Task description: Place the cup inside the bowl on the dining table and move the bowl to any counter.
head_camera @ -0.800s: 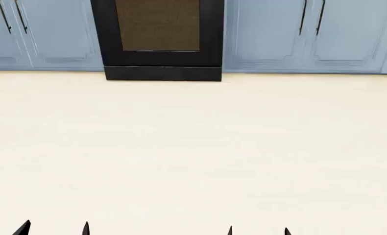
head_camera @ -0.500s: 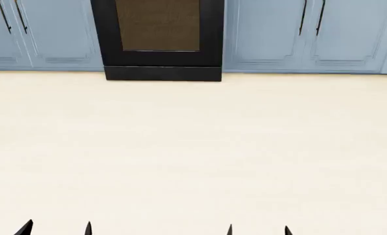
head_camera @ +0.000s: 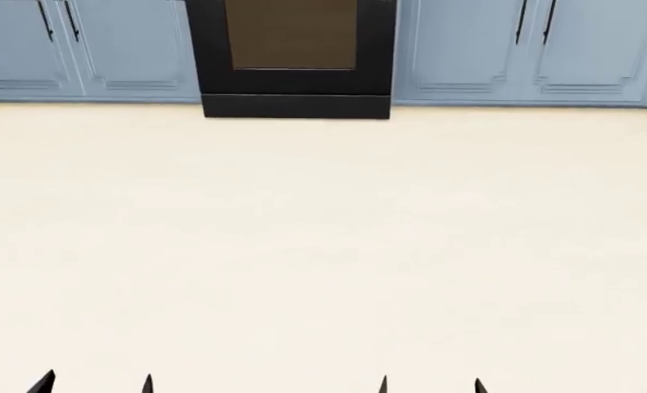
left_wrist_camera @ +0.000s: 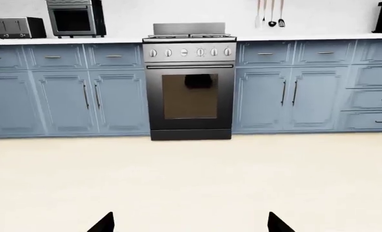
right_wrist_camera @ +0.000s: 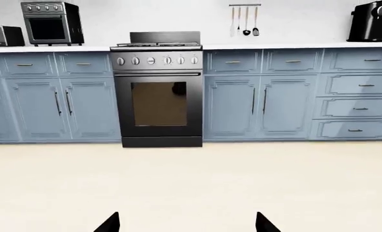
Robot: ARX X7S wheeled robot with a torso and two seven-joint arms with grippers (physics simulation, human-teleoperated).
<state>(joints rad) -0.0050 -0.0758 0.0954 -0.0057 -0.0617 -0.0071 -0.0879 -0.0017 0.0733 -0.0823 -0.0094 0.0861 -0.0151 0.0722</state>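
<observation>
The cup, the bowl and the dining table are out of view in every frame. A counter [left_wrist_camera: 307, 37] [right_wrist_camera: 287, 46] with a white worktop runs along the far wall above blue cabinets. My left gripper [head_camera: 94, 385] [left_wrist_camera: 191, 224] shows only its two dark fingertips, set wide apart over bare cream floor, open with nothing between them. My right gripper [head_camera: 431, 386] [right_wrist_camera: 187, 224] stands the same way, open and empty.
A black and steel stove [head_camera: 294, 57] [left_wrist_camera: 189, 82] [right_wrist_camera: 157, 87] stands amid blue cabinets [head_camera: 487, 49]. On the counter are a toaster [left_wrist_camera: 20, 27], a toaster oven [right_wrist_camera: 51, 21] and a coffee machine [right_wrist_camera: 372, 21]. Utensils [right_wrist_camera: 244, 19] hang on the wall. Cream floor [head_camera: 323, 246] lies between.
In the head view the stove and cabinets have shifted right and upward, so more floor shows. Both pairs of fingertips stay at the same spots.
</observation>
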